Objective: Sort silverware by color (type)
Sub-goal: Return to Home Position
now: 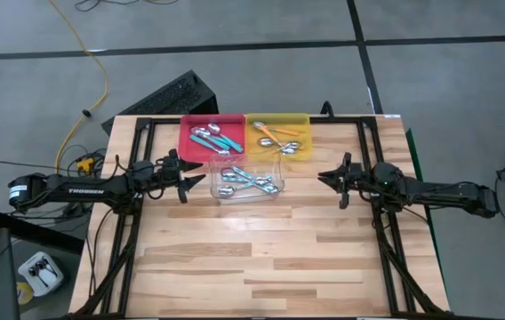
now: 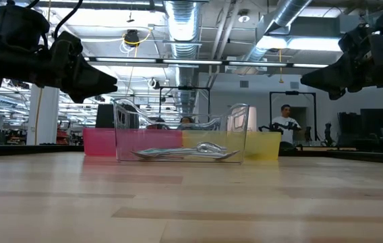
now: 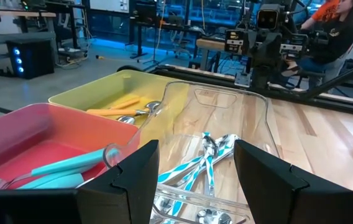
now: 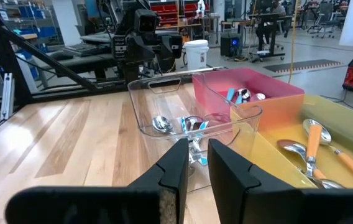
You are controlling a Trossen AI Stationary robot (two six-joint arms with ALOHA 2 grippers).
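Three trays stand close together at the table's far middle, each with spoons lying in it. The red tray (image 1: 186, 142) has teal-handled spoons (image 3: 64, 168). The yellow tray (image 1: 306, 120) has orange-handled spoons (image 4: 313, 146). The clear tray (image 1: 219, 196), nearest the table's middle, has pale blue-handled spoons (image 3: 204, 165). My left gripper (image 1: 197, 180) hovers level just left of the clear tray, half open and empty. My right gripper (image 1: 324, 176) hovers level to the right of it, with a narrow gap between its fingers and nothing in it.
Black frame rails (image 1: 132, 222) run along the table's left and right sides under each arm. Bare wood (image 1: 261, 258) fills the near half. A black box lies beyond the far left corner. A person (image 2: 286, 121) stands in the room behind.
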